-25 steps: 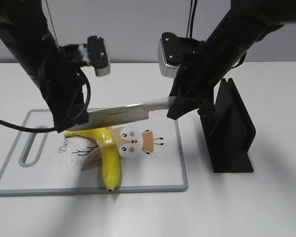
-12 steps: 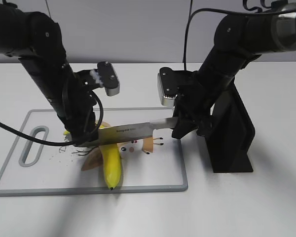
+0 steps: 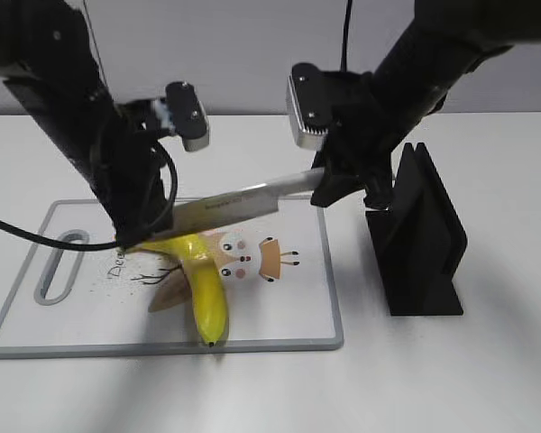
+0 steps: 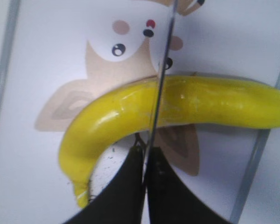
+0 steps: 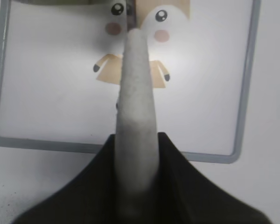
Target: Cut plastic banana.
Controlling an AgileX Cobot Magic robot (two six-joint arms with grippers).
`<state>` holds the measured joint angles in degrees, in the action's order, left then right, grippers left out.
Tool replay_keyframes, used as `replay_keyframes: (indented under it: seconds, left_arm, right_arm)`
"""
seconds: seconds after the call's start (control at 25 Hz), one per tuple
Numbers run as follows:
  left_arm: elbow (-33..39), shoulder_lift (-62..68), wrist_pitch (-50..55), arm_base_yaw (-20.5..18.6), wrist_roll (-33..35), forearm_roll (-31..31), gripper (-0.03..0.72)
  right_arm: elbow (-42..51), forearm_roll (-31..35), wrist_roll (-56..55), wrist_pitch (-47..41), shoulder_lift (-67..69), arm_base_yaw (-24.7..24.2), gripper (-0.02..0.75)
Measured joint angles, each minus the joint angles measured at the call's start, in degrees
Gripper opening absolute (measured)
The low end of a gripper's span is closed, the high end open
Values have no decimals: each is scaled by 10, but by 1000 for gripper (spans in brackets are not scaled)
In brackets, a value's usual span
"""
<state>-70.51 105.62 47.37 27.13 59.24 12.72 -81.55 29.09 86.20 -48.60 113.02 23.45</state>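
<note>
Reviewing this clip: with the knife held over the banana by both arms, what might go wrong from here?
1. The glossy yellow plastic banana lies loose on the white cutting board with nothing pinning it, so it may roll or slide under the blade.
2. The steel kitchen knife is gripped at both ends, by the left gripper and the right gripper; uneven descent could twist or slip it.
</note>
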Motion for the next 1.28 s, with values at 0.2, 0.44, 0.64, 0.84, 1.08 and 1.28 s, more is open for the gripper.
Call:
replay_keyframes:
  seconds: [0.2,0.44,0.64,0.84,1.08,1.28]
  left_arm:
    - [0,-92,21,1,-1,-28,-7]
    - [0,-182,63,4,-5,-28,-7]
    - [1,-196,63,4,-5,-28,-7]
    - [1,-197,64,3,-11,-28,76]
    - [6,-198,61,0,-14,-34,547]
    - [5,-203,33,-6,-32,-69,621]
  right_arm:
    - [0,14,-1,-8,-65,1,193]
    - [-2,36,-1,-39,-117,2,191]
    - [-2,40,-1,-39,-121,2,191]
    - [-2,37,-6,-44,-121,2,190]
    - [-2,25,-16,-39,-121,0,190]
    - [-2,21,-41,-39,-121,0,190]
